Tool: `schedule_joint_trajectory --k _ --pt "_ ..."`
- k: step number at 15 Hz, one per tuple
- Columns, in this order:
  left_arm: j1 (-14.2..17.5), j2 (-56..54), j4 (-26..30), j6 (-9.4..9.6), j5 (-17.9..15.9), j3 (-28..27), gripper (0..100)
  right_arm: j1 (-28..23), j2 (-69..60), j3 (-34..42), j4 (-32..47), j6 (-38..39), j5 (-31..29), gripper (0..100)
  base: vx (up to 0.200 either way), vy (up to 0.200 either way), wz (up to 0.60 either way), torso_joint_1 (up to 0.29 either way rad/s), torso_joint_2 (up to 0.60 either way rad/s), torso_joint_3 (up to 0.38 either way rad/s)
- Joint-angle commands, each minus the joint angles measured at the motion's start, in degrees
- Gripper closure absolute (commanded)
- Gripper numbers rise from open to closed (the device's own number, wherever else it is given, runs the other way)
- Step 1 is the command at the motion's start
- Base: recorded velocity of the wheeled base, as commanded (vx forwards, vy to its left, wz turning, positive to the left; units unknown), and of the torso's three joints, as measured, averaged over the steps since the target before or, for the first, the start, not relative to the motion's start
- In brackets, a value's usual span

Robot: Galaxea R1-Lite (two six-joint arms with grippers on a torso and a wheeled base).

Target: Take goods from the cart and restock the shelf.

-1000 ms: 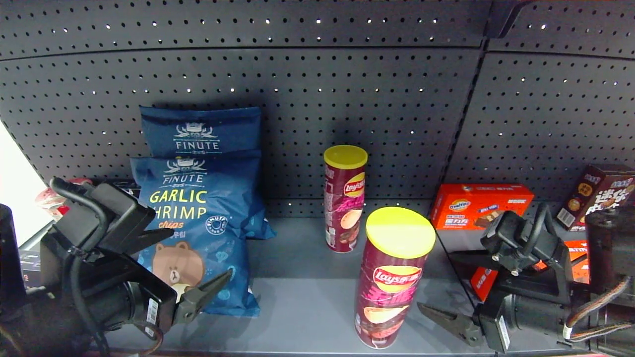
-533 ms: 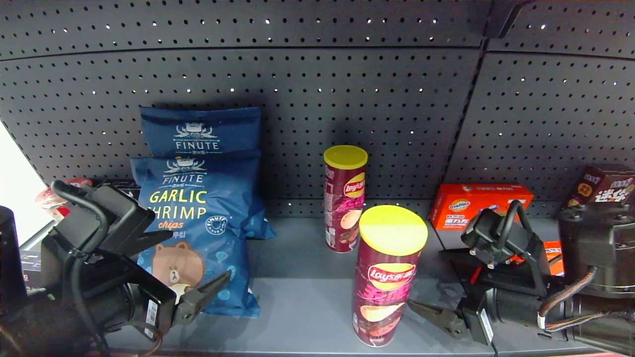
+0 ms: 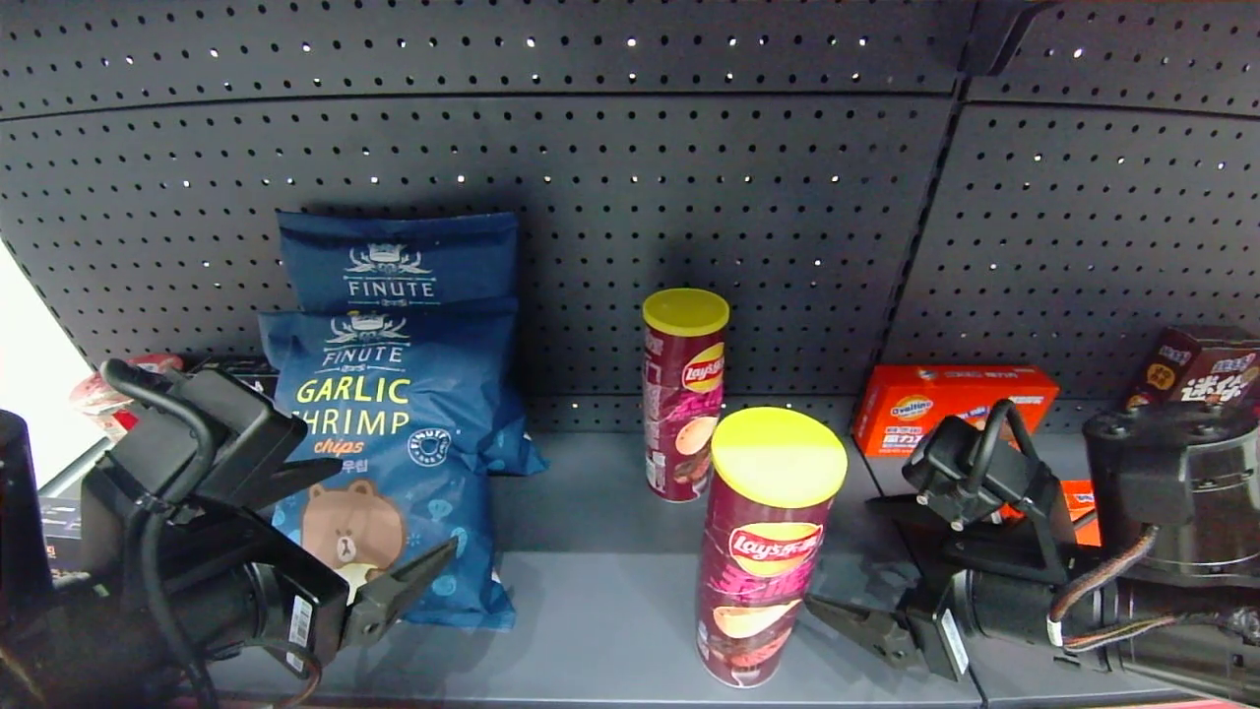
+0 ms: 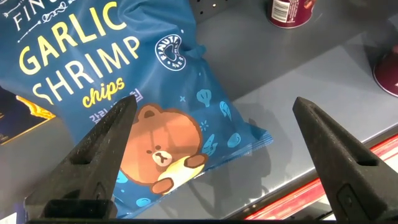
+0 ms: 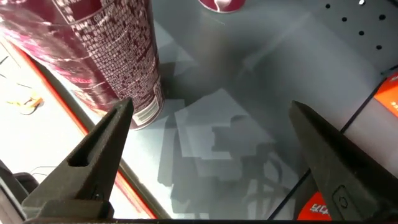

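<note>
Shelf (image 3: 591, 581) edge: your right end effector (image 5: 210, 109), released, sits beside the front chip can (image 3: 770, 551); a nudge could topple it.

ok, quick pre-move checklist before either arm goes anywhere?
1. Front can upright on the shelf: ok.
2. Right gripper open, nothing between its fingers: ok.
3. Gap between its near finger and the front can: cannot tell, they sit very close.
4. Front can set back from the shelf's front edge: not ok, its base is right by the edge and probably wants a nudge inward.
5. Front can apart from the back can: ok.
6. Left gripper open and empty, by the chip bag: ok.
</note>
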Motion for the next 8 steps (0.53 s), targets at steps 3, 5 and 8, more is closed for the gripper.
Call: schedule_joint_trajectory --k 3,5,8 --pt "0.00 -0.01 -0.03 -0.16 0.04 0.06 0 0.30 1.16 -0.55 -0.45 -0.02 0.04 0 0.000 0.000 0.00 0.000 0.00 0.000" --pt "0.09 -0.01 -0.03 -0.16 0.04 0.15 0 0.30 1.16 -0.46 -0.45 -0.02 0.04 0 0.000 0.000 0.00 0.000 0.00 0.000" --pt "0.00 -0.10 -0.12 -0.16 0.04 0.77 0 0.21 0.81 -0.37 -0.45 -0.02 0.04 0 0.000 0.000 0.00 0.000 0.00 0.000"
